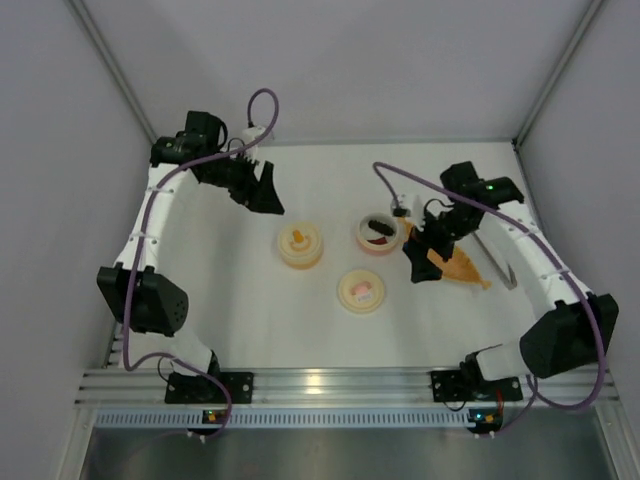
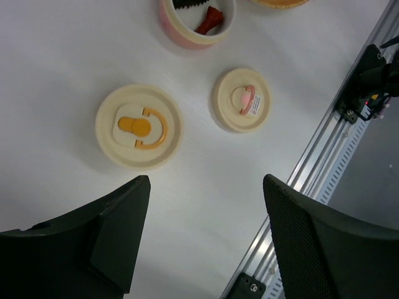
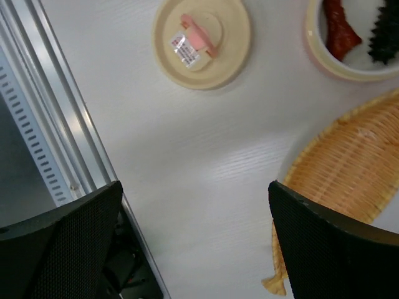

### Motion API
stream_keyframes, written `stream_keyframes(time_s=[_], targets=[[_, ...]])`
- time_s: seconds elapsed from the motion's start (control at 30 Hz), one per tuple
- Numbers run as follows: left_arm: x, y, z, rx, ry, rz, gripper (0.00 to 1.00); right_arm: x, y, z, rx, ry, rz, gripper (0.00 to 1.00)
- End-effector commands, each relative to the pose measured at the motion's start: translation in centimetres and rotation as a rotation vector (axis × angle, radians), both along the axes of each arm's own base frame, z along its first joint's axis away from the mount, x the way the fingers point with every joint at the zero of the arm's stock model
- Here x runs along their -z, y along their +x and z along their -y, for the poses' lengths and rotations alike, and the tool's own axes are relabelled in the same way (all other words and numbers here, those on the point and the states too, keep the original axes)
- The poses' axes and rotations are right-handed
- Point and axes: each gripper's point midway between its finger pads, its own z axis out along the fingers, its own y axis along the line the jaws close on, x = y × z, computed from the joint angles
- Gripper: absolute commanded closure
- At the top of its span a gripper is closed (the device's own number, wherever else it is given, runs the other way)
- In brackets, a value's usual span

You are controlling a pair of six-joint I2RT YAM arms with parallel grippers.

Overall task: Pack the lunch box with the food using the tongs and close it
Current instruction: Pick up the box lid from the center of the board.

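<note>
Top external view puts the food (image 1: 379,232) inside the open pink bowl (image 3: 340,71) at mid-table: a red bit (image 3: 340,31) beside a dark spiky piece (image 3: 383,37). I see none left on the part of the woven tray (image 1: 462,270) that shows, so I judge the packing largely done and the closing not yet.

The tongs (image 1: 497,262) lie flat on the table just beyond the tray, to the right of the bowl and apart from it. Nothing holds them, and I cannot tell how far their arms are spread. I read that as set aside.

Two cream lids sit between the two arms. One has an orange handle (image 2: 138,126) and one a pink handle (image 2: 242,99) — the pink one likely matches the bowl.

The right gripper (image 3: 194,199) hovers over the tray's edge, jaws wide, empty. The left gripper (image 2: 206,199) hangs well back, jaws apart too, gripping nothing — free for a lid, I'd guess.
</note>
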Motion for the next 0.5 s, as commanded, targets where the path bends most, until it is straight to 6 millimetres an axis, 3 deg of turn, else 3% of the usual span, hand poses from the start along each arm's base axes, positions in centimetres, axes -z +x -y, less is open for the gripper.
stream_keyframes(time_s=[0.0,0.13,0.3,0.47], targets=[[1.7,-3.8,-1.7,0.067,-0.111,-0.205,0.17,0.8,0.0,-3.7,-0.119,-0.099,0.007,0.02],[3.0,-3.7,-3.8,-0.013,-0.211,-0.256,0.13,3.8,0.6,-6.9,-0.271,-0.249,0.039,0.05],[3.4,-3.6,-5.6,-0.061,-0.262,-0.275,0.05,5.6,2.1,-9.9,-0.352,-0.264,0.049,0.12],[4.0,-3.9,-6.5,-0.099,-0.204,-0.226,0.05,7.6,3.1,-12.6,-0.406,-0.266,0.073,0.19]])
